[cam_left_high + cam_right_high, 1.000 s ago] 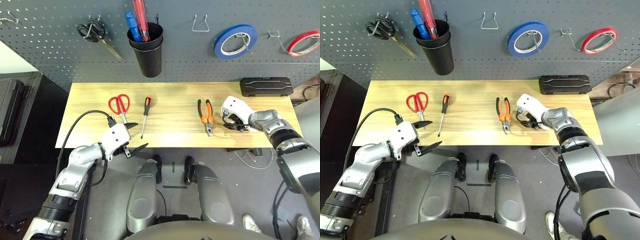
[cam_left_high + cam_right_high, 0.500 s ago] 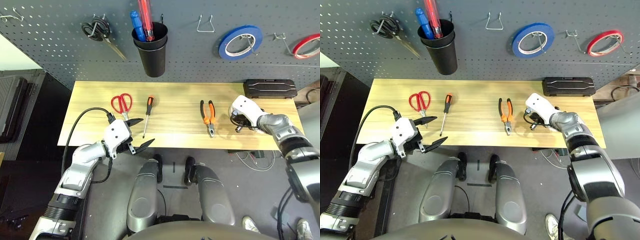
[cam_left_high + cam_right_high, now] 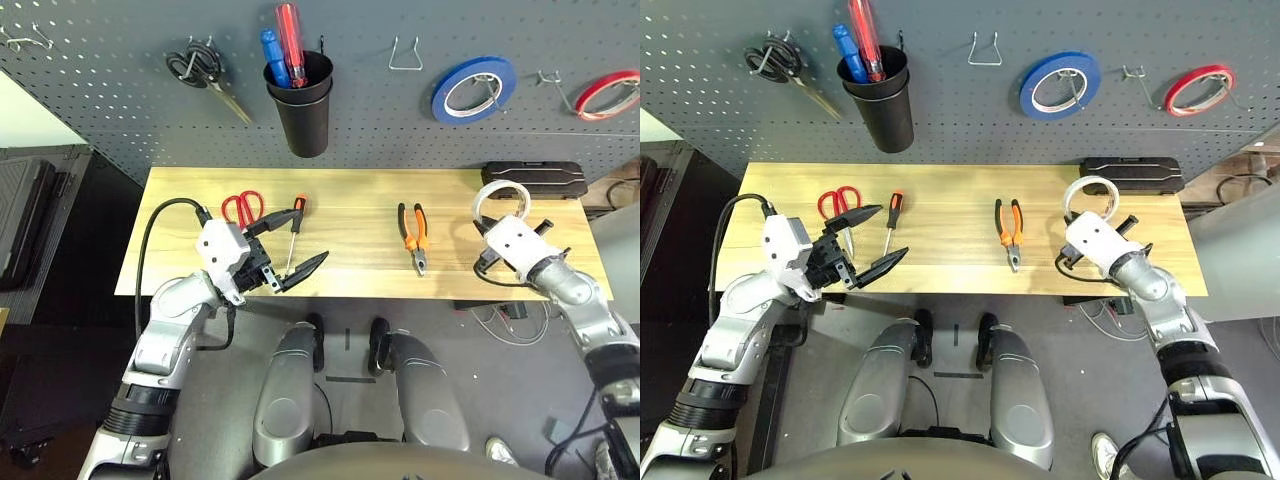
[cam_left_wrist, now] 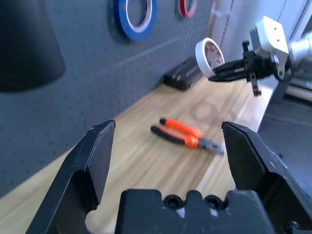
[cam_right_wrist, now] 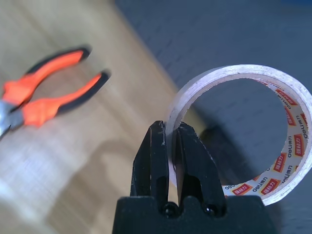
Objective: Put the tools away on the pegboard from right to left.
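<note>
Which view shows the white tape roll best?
The right wrist view: the white tape roll is close up, its wall pinched in the right claw. The eye views and left wrist view show it small, raised above the table.

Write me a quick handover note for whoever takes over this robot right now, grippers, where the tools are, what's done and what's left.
Right gripper: shut on the white tape roll, lifted off the table.
Left gripper: open, empty, hovering near the screwdriver and red-handled scissors.
Pliers lie mid-table.
Done: tape picked up. None of the four tools hangs on the pegboard yet.
Left: hang the tape, then pliers, screwdriver, scissors.
</note>
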Robot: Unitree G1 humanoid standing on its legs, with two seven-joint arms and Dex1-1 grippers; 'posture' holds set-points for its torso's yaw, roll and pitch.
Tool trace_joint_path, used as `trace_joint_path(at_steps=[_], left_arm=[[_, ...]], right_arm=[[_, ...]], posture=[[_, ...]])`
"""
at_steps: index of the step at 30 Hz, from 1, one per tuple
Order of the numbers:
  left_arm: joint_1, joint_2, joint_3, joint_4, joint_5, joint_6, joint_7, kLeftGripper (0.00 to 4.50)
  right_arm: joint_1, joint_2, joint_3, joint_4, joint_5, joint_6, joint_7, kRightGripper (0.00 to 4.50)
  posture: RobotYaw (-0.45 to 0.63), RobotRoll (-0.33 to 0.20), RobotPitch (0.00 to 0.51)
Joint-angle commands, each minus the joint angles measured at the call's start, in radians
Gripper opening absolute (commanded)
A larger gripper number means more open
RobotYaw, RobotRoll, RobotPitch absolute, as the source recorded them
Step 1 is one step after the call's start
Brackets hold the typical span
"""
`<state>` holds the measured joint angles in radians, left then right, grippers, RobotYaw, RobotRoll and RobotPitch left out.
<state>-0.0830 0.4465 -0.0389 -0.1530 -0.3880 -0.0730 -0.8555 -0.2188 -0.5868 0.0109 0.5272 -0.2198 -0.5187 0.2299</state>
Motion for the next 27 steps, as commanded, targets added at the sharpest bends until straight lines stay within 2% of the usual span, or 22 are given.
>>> trace_joint_path(at_steps=[1,12,20,27], left_arm=[[0.003,-0.01,-0.001,-0.03,-0.029,-0.003,-0.021,4.5],[-0.025,-0.035,-0.016,-0.056,-0.061,-0.008,-0.052,4.5],[-0.039,-0.038,-0.018,-0.043,-0.051,-0.014,-0.059,4.5],[-0.05,-0.032,-0.019,-0.048,-0.045,-0.001,-0.052,4.5]], right_arm=[[0.023,-0.008,-0.031,-0.009,-0.025,-0.069,-0.081,0.04],[-0.082,-0.061,-0.089,0.07,-0.041,-0.209,-0.229,0.04],[-0.185,-0.07,-0.088,0.147,-0.027,-0.219,-0.234,0.04],[-0.338,-0.059,-0.05,0.328,-0.019,-0.151,-0.161,0.04]], posture=[[0.1,0.0,0.209],[0.1,0.0,0.171],[0.1,0.0,0.162],[0.1,0.0,0.164]])
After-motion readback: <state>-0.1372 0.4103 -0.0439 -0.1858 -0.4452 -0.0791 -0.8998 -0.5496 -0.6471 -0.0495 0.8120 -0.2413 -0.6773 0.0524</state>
